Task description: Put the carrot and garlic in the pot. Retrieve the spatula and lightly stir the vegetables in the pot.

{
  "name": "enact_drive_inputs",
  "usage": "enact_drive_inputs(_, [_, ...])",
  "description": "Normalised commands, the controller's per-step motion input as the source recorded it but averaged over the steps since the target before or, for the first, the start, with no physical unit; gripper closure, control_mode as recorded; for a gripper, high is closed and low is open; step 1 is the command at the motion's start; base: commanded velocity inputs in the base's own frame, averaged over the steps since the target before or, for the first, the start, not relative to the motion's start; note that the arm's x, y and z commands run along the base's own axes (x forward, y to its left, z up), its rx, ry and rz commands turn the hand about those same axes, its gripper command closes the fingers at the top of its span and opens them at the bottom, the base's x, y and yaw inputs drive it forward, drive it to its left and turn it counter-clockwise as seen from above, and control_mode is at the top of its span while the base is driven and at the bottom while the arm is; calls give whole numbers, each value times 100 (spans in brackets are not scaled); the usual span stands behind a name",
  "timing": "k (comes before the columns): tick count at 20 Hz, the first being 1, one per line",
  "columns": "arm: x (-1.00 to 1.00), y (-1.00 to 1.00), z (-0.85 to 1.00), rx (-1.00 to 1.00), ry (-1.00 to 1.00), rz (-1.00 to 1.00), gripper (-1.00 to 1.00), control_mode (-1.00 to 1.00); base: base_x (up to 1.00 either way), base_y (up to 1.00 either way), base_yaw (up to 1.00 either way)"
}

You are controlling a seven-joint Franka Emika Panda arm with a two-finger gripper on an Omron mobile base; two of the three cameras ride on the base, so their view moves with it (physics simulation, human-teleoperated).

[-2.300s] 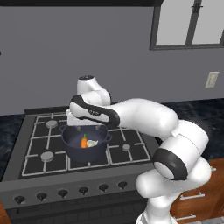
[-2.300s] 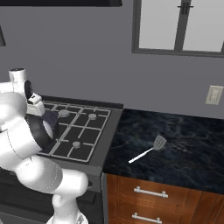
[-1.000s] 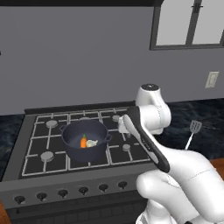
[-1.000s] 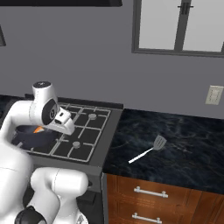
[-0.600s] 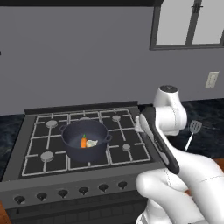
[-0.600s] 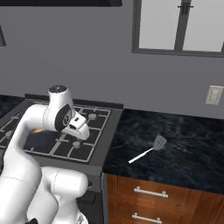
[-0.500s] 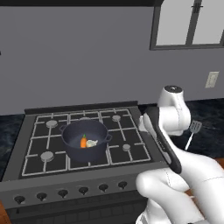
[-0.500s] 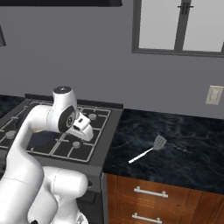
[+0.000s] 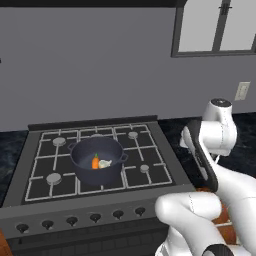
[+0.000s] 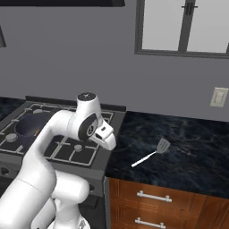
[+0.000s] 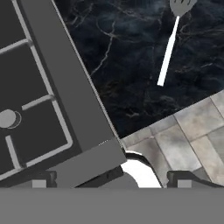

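Observation:
The dark blue-grey pot [image 9: 96,159] stands on the stove's middle burner. Inside it lie the orange carrot [image 9: 95,162] and the off-white garlic [image 9: 104,163], side by side. The spatula [image 10: 152,154] lies flat on the dark marble counter to the right of the stove. Its blade [image 11: 181,5] points away, and its pale handle [image 11: 168,48] is toward the counter's front edge. My gripper [image 10: 108,144] hangs over the stove's right front corner, left of the spatula and apart from it. In the hand view its fingertips [image 11: 41,179] stand wide apart, open, with nothing between them.
The black stove [image 9: 145,150] has grates and a row of front knobs. The marble counter [image 10: 192,156] runs right over wooden drawers [image 10: 152,197]. Grey floor tiles [image 11: 188,140] show below the counter edge. A window and a wall outlet sit on the back wall.
My arm has swung from above the pot to the right, out to the stove's right edge near the counter. Carrot, garlic, pot and spatula have stayed put.

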Motion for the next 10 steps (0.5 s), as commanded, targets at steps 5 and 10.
enact_drive_inputs(5, [10, -66, -13, -6, 0, -17, -100, -100, 0, 0, 0])
enact_drive_inputs(10, [14, -55, -21, -9, 0, -15, -100, -100, 0, 0, 0])
